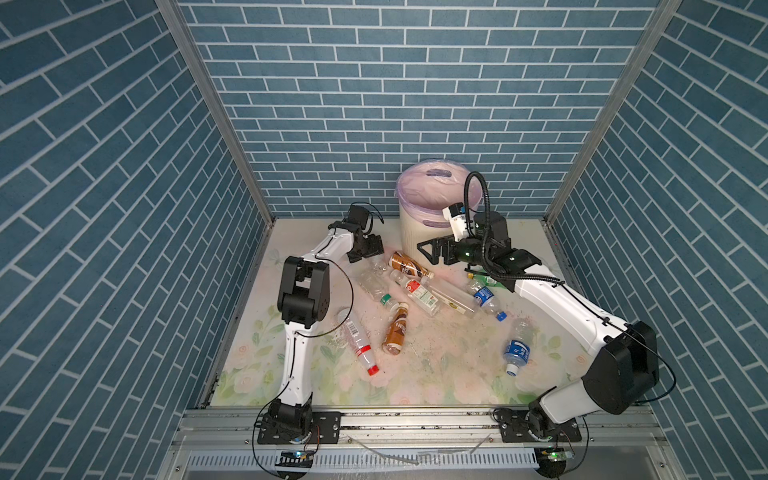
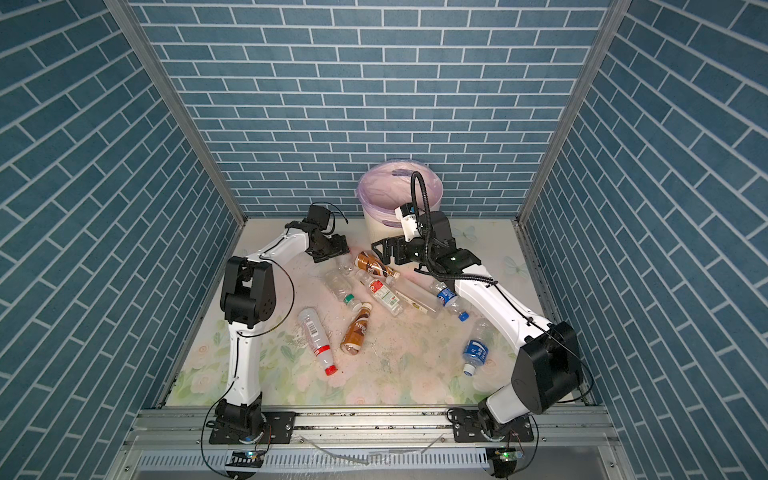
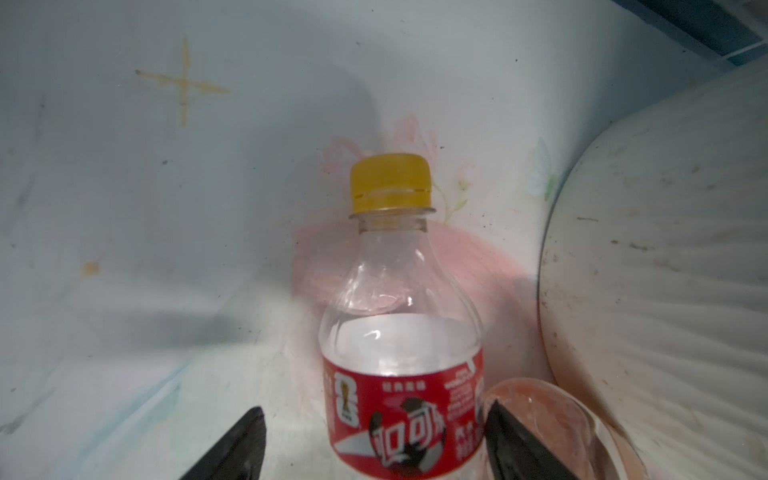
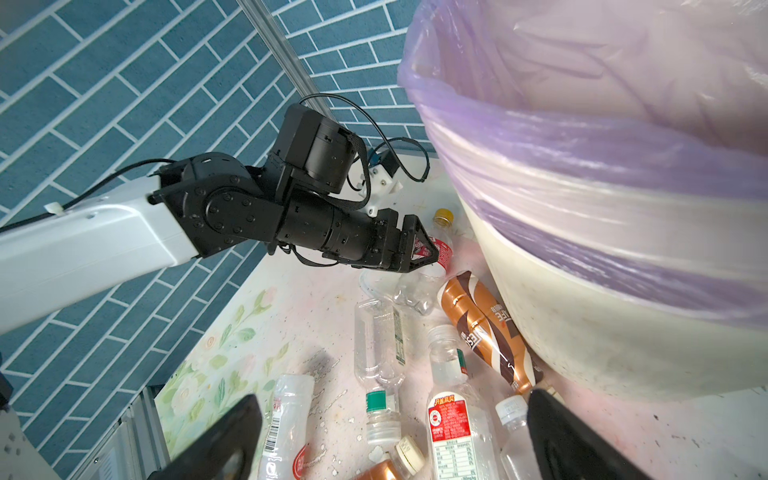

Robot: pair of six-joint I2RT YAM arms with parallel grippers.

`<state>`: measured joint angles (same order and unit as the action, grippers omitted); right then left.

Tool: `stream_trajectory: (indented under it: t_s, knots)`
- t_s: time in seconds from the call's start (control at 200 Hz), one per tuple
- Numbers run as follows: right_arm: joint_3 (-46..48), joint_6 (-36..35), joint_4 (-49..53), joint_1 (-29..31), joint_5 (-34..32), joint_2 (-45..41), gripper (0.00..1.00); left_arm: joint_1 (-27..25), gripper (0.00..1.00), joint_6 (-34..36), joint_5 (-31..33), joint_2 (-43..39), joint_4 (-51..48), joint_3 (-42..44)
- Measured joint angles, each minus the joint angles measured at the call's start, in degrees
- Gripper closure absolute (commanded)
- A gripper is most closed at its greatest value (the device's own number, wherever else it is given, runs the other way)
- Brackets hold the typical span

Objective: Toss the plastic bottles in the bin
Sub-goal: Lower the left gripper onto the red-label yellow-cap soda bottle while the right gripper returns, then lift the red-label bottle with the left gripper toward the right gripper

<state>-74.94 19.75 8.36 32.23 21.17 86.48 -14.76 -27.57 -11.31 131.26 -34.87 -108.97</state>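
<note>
A clear bottle (image 3: 399, 332) with a yellow cap and red label lies beside the cream bin (image 3: 665, 270). My left gripper (image 3: 376, 409) straddles its label: one finger touches it, the other stands a gap away. The right wrist view shows this gripper (image 4: 424, 249) low at that bottle (image 4: 444, 251). In both top views the left gripper (image 1: 368, 249) (image 2: 332, 249) hides it. My right gripper (image 1: 430, 251) (image 4: 395, 399) hangs open and empty in front of the bin (image 1: 419, 232), above several plastic bottles: a brown one (image 1: 409, 266), a red-labelled one (image 1: 419, 293), a green-capped one (image 1: 380, 291).
More bottles lie across the flowered mat: a brown one (image 1: 397, 330), a red-capped one (image 1: 359, 345), two blue-labelled ones (image 1: 486, 297) (image 1: 517, 351), a green one (image 1: 484, 278). A long clear bottle (image 1: 453, 297) lies among them. Blue brick walls close three sides; a metal rail (image 1: 415, 424) runs along the front.
</note>
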Motion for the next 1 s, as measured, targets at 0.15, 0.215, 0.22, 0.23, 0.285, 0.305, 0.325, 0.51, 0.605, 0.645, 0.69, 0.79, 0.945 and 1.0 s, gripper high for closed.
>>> stream_trajectory:
  t_s: [0.15,0.215,0.22,0.23,0.285,0.305,0.325,0.51,0.605,0.645,0.69,0.79,0.945,1.0]
  knots:
    - [0.0,0.0,0.0,0.0,-0.4,0.0,0.01,-0.5,0.26,-0.2,-0.1,1.6,0.2,-0.3]
    - [0.0,0.0,0.1,0.0,-0.5,0.0,0.01,-0.5,0.31,-0.2,0.0,1.7,0.2,-0.3]
    - [0.0,0.0,0.0,0.0,-0.5,0.0,0.01,-0.5,0.32,-0.2,0.0,1.7,0.2,-0.3]
    - [0.0,0.0,0.0,0.0,-0.5,0.0,0.01,-0.5,0.32,0.1,0.0,1.7,0.2,-0.3]
    - [0.0,0.0,0.1,0.0,-0.6,0.0,0.01,-0.5,0.35,-0.1,0.1,1.7,0.5,-0.3]
    - [0.0,0.0,0.1,0.0,-0.6,0.0,0.01,-0.6,0.36,0.2,0.2,1.7,0.7,-0.3]
    - [0.0,0.0,0.1,0.0,-0.6,0.0,0.01,-0.6,0.38,0.0,0.2,1.7,0.7,-0.3]
    - [0.0,0.0,0.2,0.0,-0.6,0.0,0.01,-0.5,0.43,0.3,1.0,1.7,1.5,-0.1]
    - [0.0,0.0,0.2,0.0,-0.6,0.0,0.01,-0.2,0.43,0.3,1.0,1.2,2.0,0.6]
    - [0.0,0.0,0.2,0.0,-0.6,0.0,0.01,-0.1,0.43,0.3,0.9,1.1,2.0,0.7]
    - [0.0,0.0,0.3,0.0,-0.6,0.0,0.01,0.2,0.43,0.4,0.7,1.0,2.1,0.7]
    - [-0.1,0.0,0.4,0.0,-0.6,0.0,0.01,0.7,0.43,0.7,0.0,0.0,2.0,0.7]
    - [-0.2,0.4,0.4,0.0,-0.4,0.5,0.01,1.1,0.43,0.8,-1.9,-4.5,2.1,1.2]
    - [-0.2,1.0,0.4,0.0,-0.4,0.8,0.01,1.2,0.42,0.0,-2.8,-7.3,3.1,2.2]
